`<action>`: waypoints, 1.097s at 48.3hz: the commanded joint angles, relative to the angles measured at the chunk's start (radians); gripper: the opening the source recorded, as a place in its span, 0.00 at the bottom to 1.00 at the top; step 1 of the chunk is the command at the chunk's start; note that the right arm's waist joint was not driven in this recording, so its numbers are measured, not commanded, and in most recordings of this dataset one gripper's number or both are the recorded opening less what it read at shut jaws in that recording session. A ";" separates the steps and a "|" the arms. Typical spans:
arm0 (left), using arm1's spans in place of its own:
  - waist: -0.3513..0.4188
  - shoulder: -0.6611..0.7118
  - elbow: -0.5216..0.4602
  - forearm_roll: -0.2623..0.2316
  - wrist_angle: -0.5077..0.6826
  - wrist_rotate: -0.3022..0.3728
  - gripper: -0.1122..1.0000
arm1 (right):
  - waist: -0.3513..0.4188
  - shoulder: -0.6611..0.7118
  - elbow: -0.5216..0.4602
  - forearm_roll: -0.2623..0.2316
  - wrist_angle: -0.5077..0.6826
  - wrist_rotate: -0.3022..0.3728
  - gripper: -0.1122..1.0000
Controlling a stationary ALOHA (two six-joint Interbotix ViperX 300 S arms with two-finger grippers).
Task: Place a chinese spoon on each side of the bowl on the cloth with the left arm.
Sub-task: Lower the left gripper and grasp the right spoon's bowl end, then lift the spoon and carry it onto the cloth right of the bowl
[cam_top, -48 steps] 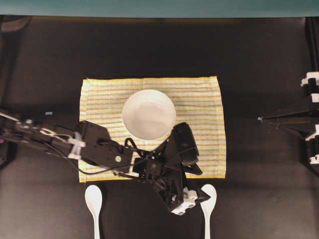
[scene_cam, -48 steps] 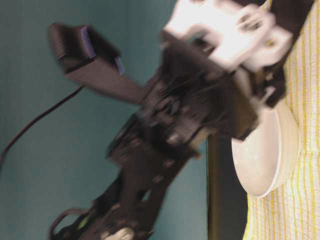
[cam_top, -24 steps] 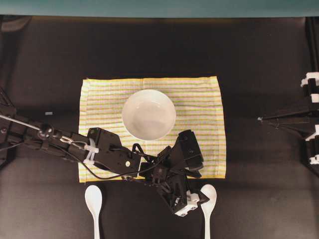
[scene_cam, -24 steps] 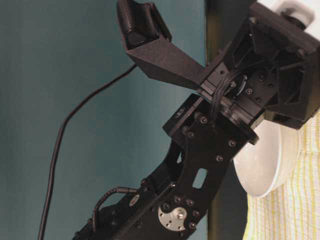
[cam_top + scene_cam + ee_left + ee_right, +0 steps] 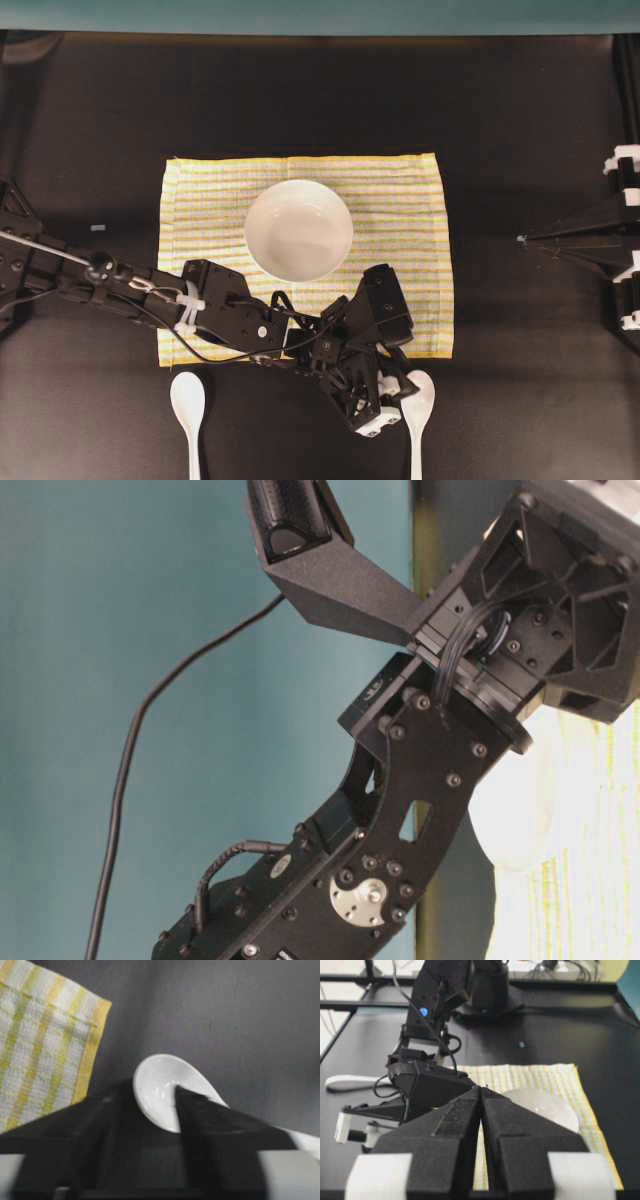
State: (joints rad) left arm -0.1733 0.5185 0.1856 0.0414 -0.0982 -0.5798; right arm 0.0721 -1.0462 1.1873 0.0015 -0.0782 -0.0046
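Observation:
The white bowl sits in the middle of the striped cloth. Two white chinese spoons lie on the dark table in front of the cloth, one at the left and one at the right. The left arm reaches across to the right spoon. My left gripper is low over that spoon's bowl. Its blurred fingers are half drawn in around the bowl's rim, with a gap still between them. My right gripper is shut and holds nothing.
The cloth's yellow-edged corner lies just beside the right spoon. The right arm stays at the table's right edge, away from the cloth. Dark table surface surrounds the cloth on all sides.
The left arm has dropped its gripper onto the right spoon. Its jaws have narrowed from wide open. Both spoons, the bowl and the right arm have not moved.

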 commanded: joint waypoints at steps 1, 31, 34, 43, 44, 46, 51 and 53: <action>-0.002 -0.006 -0.020 0.002 -0.003 0.005 0.36 | 0.000 0.005 -0.008 0.002 -0.005 0.002 0.10; 0.172 -0.247 -0.058 0.003 0.308 0.095 0.14 | 0.000 -0.008 -0.012 0.002 -0.003 0.002 0.10; 0.219 -0.259 -0.058 0.002 0.324 0.118 0.14 | 0.000 -0.009 -0.012 0.002 -0.003 -0.003 0.10; 0.337 -0.253 -0.058 0.003 0.336 0.152 0.14 | 0.000 -0.011 -0.012 0.002 -0.003 0.005 0.10; 0.344 -0.253 -0.058 0.003 0.337 0.161 0.14 | 0.000 -0.012 -0.012 0.002 -0.003 0.005 0.10; 0.359 -0.253 -0.058 0.003 0.344 0.176 0.14 | 0.000 -0.012 -0.012 0.002 -0.002 0.006 0.10; 0.374 -0.245 -0.058 0.003 0.356 0.195 0.14 | 0.000 -0.011 -0.011 0.002 -0.003 0.006 0.10; 0.374 -0.242 -0.058 0.003 0.356 0.196 0.14 | 0.002 -0.012 -0.012 0.002 -0.003 0.005 0.10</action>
State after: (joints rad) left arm 0.2025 0.2853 0.1457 0.0414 0.2592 -0.3881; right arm 0.0721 -1.0630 1.1873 0.0015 -0.0767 -0.0031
